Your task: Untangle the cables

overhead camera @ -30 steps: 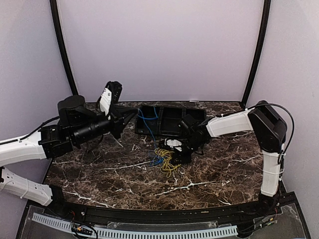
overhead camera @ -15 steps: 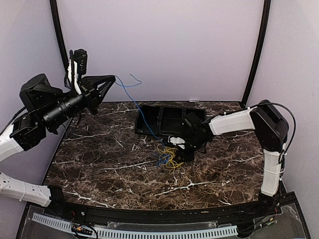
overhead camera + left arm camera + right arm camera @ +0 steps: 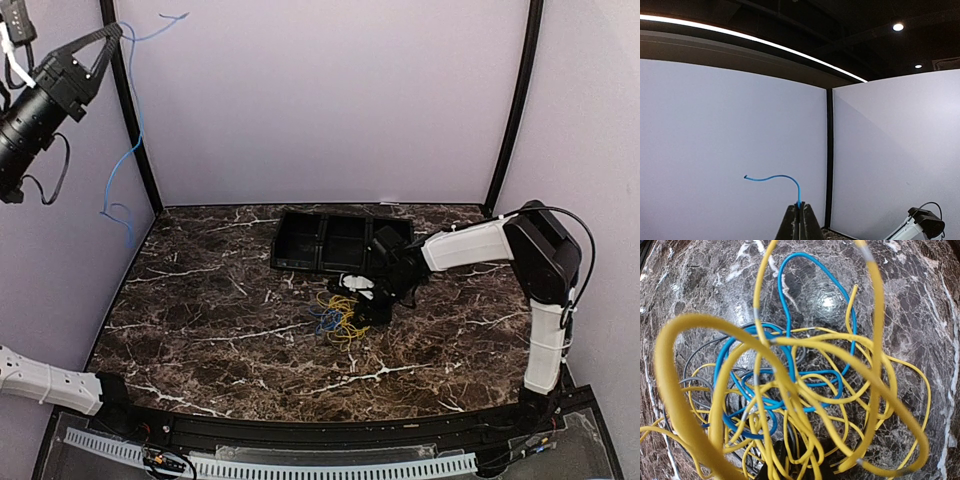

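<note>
- High up left, your left jaws clench a thin blue cable [image 3: 782,175].
- Your right jaws sit in a looped yellow tangle [image 3: 340,318] on the marbled tabletop [image 3: 200,300]; grip unclear.

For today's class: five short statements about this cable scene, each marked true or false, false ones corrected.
The left gripper, raised high, is shut on a blue cable. True.
The tangle lies inside the black tray. False: it lies on the marble table, in front of the tray.
The right gripper is down at the tangle. True.
The tangle is all yellow. False: blue and grey strands run through it.
That blue cable runs down into the tangle. False: its lower end hangs free by the left wall.
</note>
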{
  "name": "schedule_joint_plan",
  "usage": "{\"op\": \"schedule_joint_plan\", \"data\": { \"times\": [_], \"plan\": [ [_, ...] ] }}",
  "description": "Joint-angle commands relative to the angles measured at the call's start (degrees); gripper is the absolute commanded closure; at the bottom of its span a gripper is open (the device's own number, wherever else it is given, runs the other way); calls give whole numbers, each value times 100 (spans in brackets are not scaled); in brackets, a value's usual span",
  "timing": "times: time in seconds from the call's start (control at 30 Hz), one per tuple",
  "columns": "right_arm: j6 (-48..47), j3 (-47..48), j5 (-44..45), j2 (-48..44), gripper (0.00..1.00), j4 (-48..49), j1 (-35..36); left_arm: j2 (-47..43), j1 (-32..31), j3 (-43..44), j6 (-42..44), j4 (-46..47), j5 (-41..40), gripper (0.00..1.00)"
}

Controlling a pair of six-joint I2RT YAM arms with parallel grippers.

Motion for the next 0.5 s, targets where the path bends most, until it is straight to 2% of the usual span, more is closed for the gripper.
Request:
{"op": "schedule_joint_plan", "data": {
  "times": [0.0,0.07,0.2,0.47],
  "plan": [
    [26,15,58,-65,83,-57,-50,429,-24,846,617,-768,-485,100],
    [40,62,31,-127,78,-123,-50,690,-22,883,638,-929,-738,100],
    [74,206,-8,-434,54,-353,-57,914,-24,446,316,-990,-1046,100],
    [-137,364,-139,-1284,20,-850,-60,999,-10,-568,-547,-844,-1585,100]
  ]
}}
